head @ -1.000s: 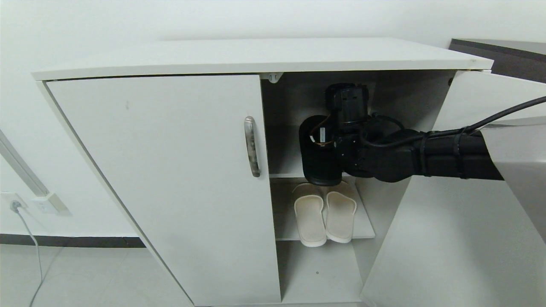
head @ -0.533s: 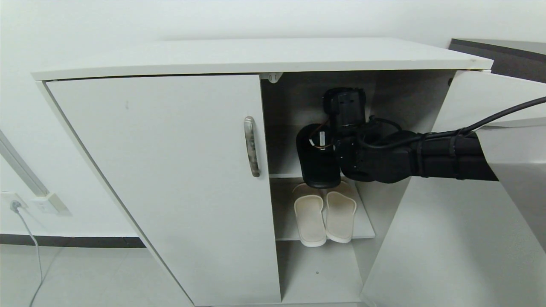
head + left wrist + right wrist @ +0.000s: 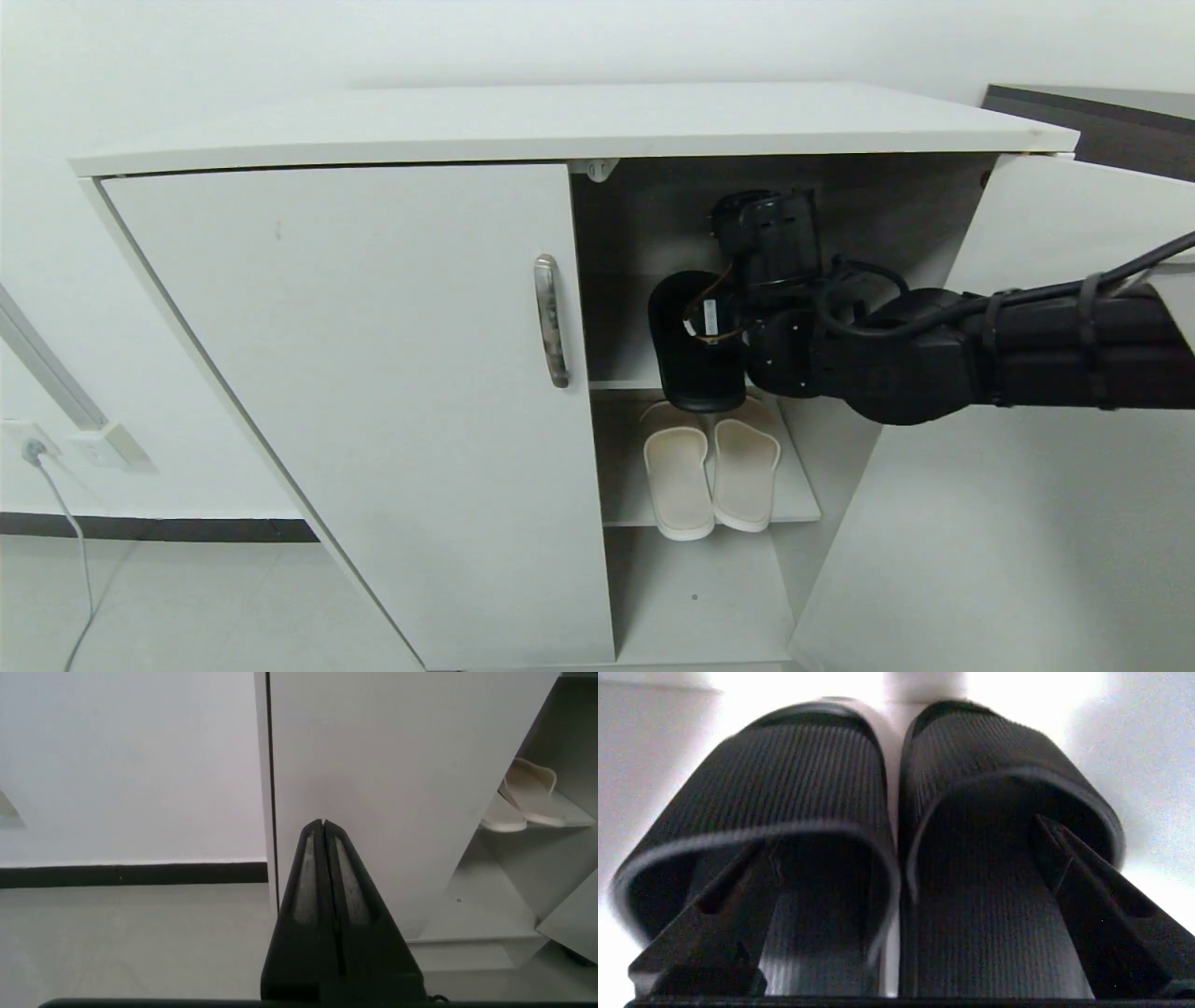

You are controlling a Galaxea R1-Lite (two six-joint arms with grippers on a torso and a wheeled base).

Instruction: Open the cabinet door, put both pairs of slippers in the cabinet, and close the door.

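The white cabinet has its right door swung open and its left door closed. A pair of white slippers lies on the middle shelf, toes inward. Above them, a pair of black slippers is at the upper shelf's front edge, heels overhanging. My right arm reaches into that compartment. My right gripper is open, one finger under each strap of the black slippers. My left gripper is shut and empty, low in front of the closed door. The white slippers lie beyond it.
The closed door carries a metal handle. The bottom compartment lies below the white slippers. A wall socket with a cable is at the left, above grey floor. A dark desk edge stands behind the cabinet's right corner.
The right arm lowered the black slippers slightly toward the upper shelf. Its wrist then shifted right and back while the slippers stayed put. The left arm and the white slippers are unchanged.
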